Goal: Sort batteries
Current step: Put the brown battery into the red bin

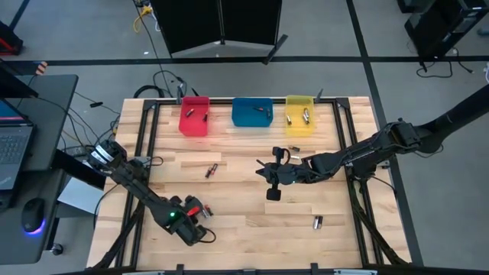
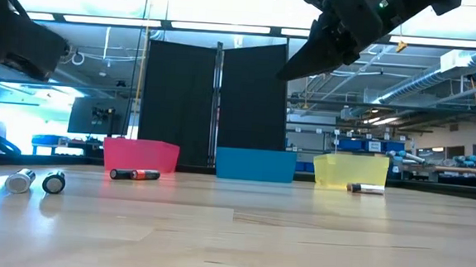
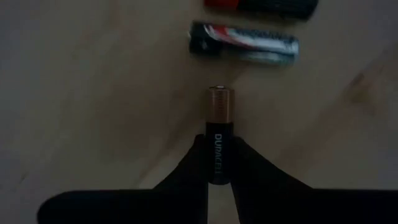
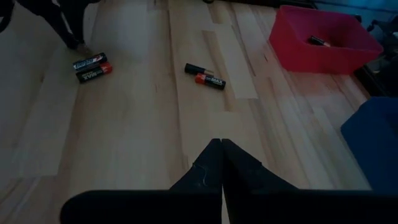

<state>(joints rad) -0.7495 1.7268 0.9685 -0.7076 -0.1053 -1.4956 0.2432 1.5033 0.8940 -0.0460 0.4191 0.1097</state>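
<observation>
Three bins [image 1: 251,111] sit at the table's [image 1: 244,237] twelve o'clock. Left hand [image 3: 217,177] pinches one copper-and-black battery [image 3: 220,127]; right hand [image 4: 221,163] is closed, empty.

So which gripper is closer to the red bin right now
The right gripper. It hovers mid-table, in front of the blue bin; the left gripper is down at the near edge, clamped on a battery.
</observation>
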